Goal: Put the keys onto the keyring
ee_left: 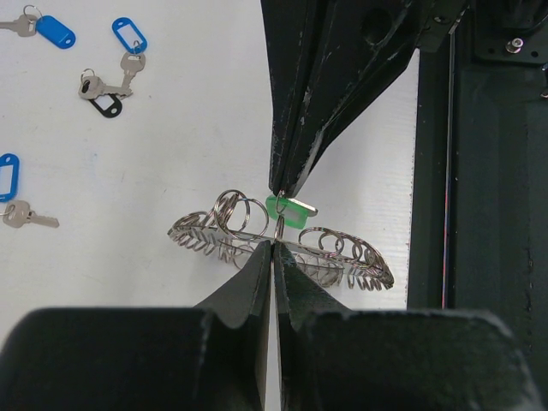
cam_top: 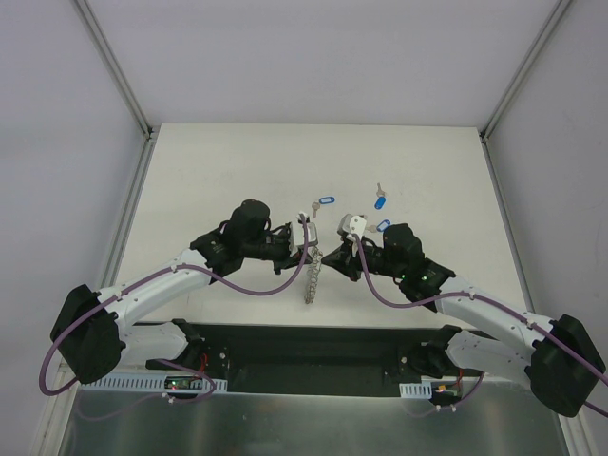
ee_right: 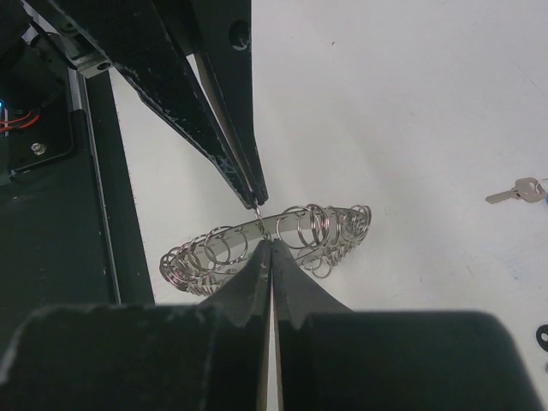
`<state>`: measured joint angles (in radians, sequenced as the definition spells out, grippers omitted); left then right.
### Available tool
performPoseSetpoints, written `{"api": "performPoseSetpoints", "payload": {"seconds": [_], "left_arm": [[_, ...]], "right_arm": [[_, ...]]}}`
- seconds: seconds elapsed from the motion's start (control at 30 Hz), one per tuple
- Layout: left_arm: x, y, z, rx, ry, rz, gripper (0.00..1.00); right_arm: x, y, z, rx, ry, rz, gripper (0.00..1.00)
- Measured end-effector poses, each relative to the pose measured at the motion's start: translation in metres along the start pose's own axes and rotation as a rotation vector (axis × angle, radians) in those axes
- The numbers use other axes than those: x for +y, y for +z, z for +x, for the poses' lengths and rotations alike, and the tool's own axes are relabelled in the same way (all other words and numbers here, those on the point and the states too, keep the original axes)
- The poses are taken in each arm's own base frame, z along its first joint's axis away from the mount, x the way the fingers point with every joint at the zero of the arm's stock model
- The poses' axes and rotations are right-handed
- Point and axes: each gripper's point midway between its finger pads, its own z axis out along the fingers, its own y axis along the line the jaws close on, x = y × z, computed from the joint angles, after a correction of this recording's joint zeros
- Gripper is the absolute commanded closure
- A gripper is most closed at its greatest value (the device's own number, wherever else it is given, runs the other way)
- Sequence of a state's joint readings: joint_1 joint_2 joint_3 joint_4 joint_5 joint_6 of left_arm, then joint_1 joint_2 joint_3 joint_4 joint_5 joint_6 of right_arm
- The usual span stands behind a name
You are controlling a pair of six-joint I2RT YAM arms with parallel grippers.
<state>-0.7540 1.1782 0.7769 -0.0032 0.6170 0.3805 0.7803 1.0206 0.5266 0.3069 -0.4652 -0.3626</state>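
Observation:
The keyring [cam_top: 312, 280] hangs edge-on between my two grippers, above the table's near edge. My left gripper [ee_left: 274, 244] is shut on the keyring's band [ee_left: 360, 261]. In the right wrist view its tips [ee_right: 259, 203] pinch a small wire loop on the keyring [ee_right: 214, 253]. My right gripper [ee_right: 271, 242] is shut against the ring from the opposite side. In the left wrist view it [ee_left: 282, 193] grips the green-tagged key [ee_left: 289, 211]. Three blue-tagged keys [ee_left: 54, 32], [ee_left: 129, 36], [ee_left: 7, 175] lie loose on the table. They also show in the top view [cam_top: 326, 201], [cam_top: 380, 201], [cam_top: 384, 226].
A key with a black tag [ee_left: 103, 94] lies among the blue ones. The black base plate [cam_top: 313, 351] runs along the near edge, just below the hanging ring. White walls enclose the table on three sides. One loose key [ee_right: 514, 190] lies at the right in the right wrist view.

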Motion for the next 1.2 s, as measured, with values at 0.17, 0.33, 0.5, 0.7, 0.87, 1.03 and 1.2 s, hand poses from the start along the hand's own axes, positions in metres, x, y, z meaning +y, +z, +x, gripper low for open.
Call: {"api": "performPoseSetpoints", "payload": {"seconds": [0.17,0.33,0.5,0.7,0.87,1.03,1.2], "left_arm": [[-0.0001,0.0000,0.0000,0.000,0.000,0.000,1.00],[0.0000,0.0000,0.0000,0.000,0.000,0.000,1.00],[-0.0001,0.0000,0.0000,0.000,0.000,0.000,1.00],[0.0000,0.0000,0.0000,0.000,0.000,0.000,1.00],[0.0000,0.0000,0.0000,0.000,0.000,0.000,1.00],[0.0000,0.0000,0.0000,0.000,0.000,0.000,1.00],[0.0000,0.0000,0.0000,0.000,0.000,0.000,1.00]], "right_arm": [[0.0010,0.0002,-0.0007,-0.003,0.003,-0.006,0.99],[0.0018,0.0007,0.0003,0.000,0.008,-0.011,0.99],[0.0011,0.0018,0.0032,0.008,0.014,-0.012,0.99],[0.0011,0.0025,0.0046,0.013,0.020,-0.013,0.99],[0.0001,0.0018,0.0038,0.010,0.022,-0.009,0.99],[0.0004,-0.0010,-0.0008,-0.006,0.016,-0.009,0.99],[0.0015,-0.0015,-0.0019,-0.009,0.015,-0.014,0.99]]}}
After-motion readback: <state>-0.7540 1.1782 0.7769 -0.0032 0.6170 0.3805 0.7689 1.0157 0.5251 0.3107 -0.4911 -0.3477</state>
